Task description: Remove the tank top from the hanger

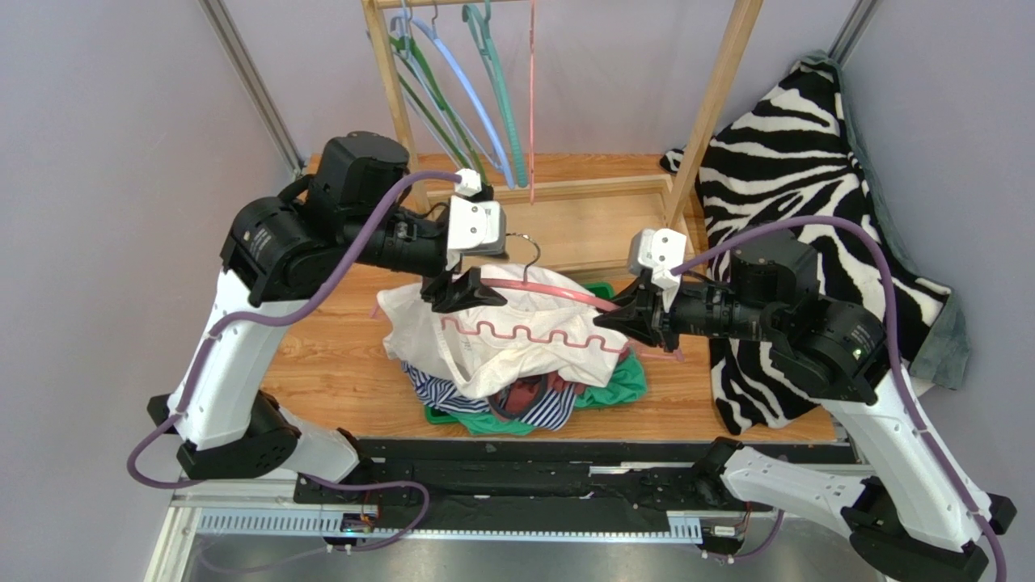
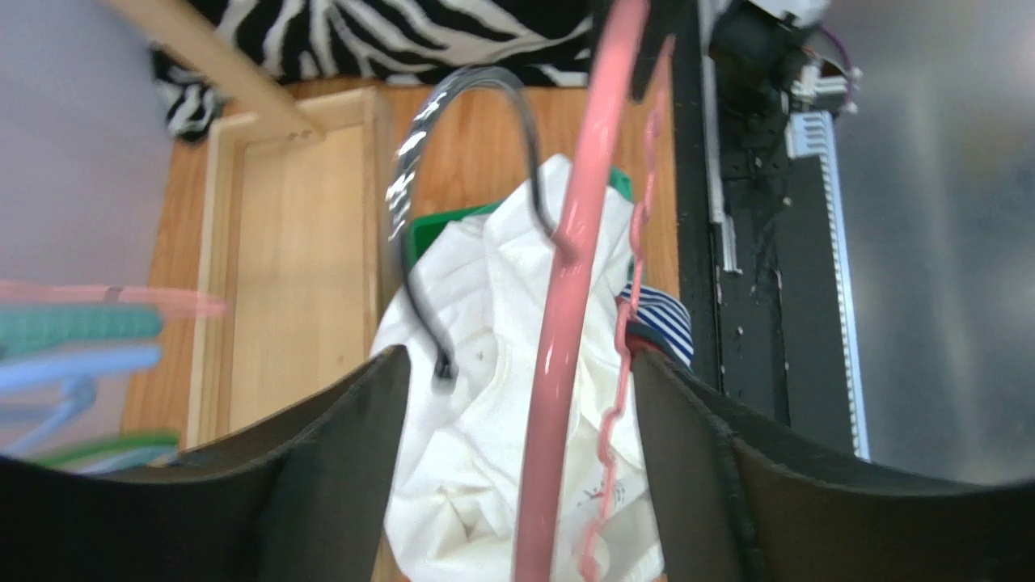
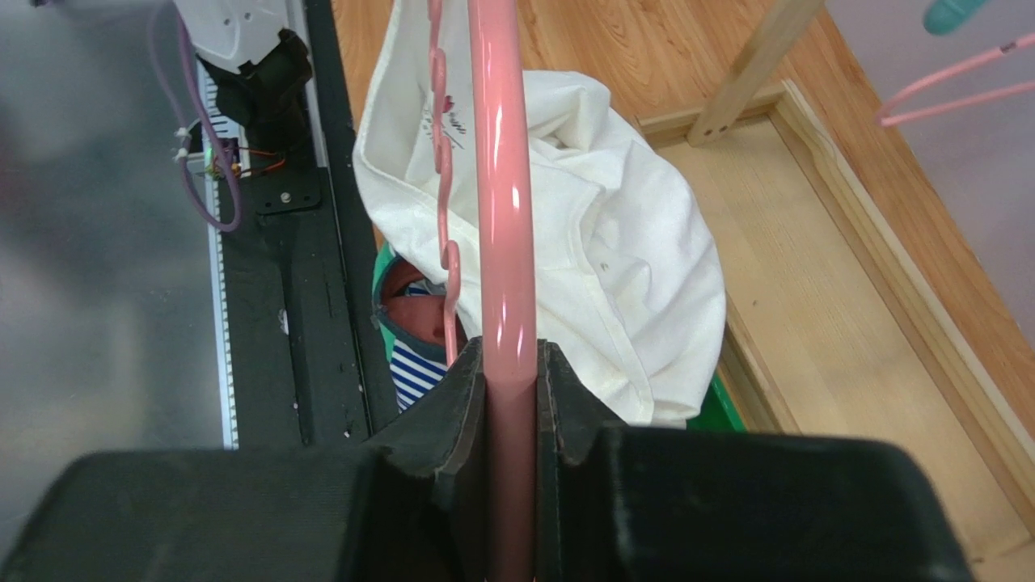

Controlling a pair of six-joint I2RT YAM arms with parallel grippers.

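Nearest the arm bases, on the table (image 1: 328,364), lies a pile of clothes: a striped shirt (image 1: 547,406) and a green garment (image 1: 626,382), with the white tank top (image 1: 510,346) slumped over them. Just above it the pink hanger (image 1: 547,291) runs level between the two grippers. The right gripper (image 1: 614,318) has its jaws pinched tight on the hanger's smooth bar, plain in the right wrist view (image 3: 510,364). The left gripper (image 1: 462,291) stands with jaws spread on either side of the bar, touching neither it nor the cloth as far as the left wrist view (image 2: 516,364) shows. The hanger's wire hook (image 2: 425,133) juts free beside it. The top looks not yet fully on, since its bulk rests on the pile under the hanger. Whether a strap is caught on the bar or its wavy lower rail cannot be told. So the step in hand seems to be fitting the top onto the hanger. The next move likely calls for the right arm to hold the hanger steady while the left, now free, tugs the cloth onto it. A small pink-and-dark print sits on the top (image 3: 452,121) but is too small to read, and no other writing or brand shows. Farther back are the wooden rack (image 1: 717,85), its spare hangers (image 1: 468,85) and a zebra blanket (image 1: 790,158).
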